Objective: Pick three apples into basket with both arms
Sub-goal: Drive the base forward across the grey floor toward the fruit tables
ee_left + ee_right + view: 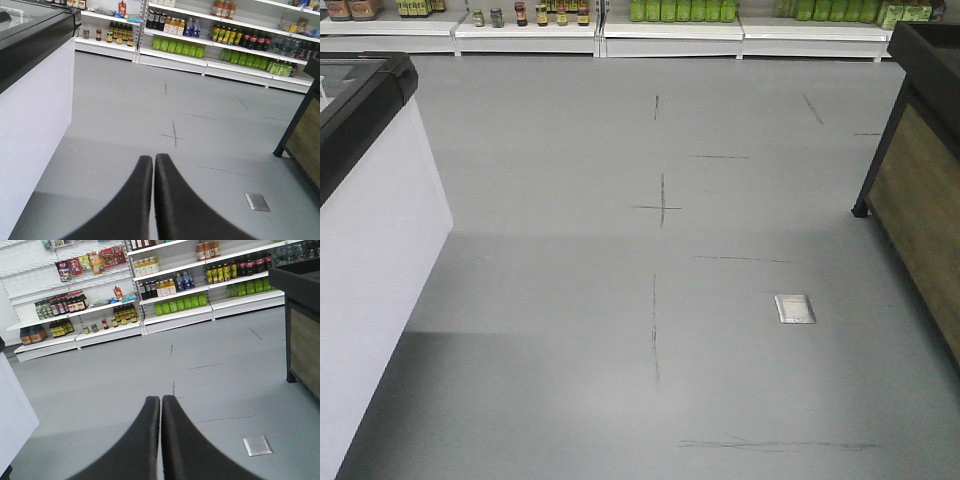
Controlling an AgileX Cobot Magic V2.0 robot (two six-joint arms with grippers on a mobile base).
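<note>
The apples and the basket are out of view in every frame. In the left wrist view my left gripper point(153, 159) is shut, its two black fingers pressed together with nothing between them, pointing over bare grey floor. In the right wrist view my right gripper point(160, 400) is likewise shut and holds nothing, aimed at the floor and the distant shelves. The front view shows neither arm.
A white freezer cabinet point(370, 240) with a black rim stands at the left. A wood-panelled display stand point(920, 190) with a black frame is at the right. Stocked shelves point(670, 25) line the far wall. A metal floor plate point(794, 308) lies in the grey floor.
</note>
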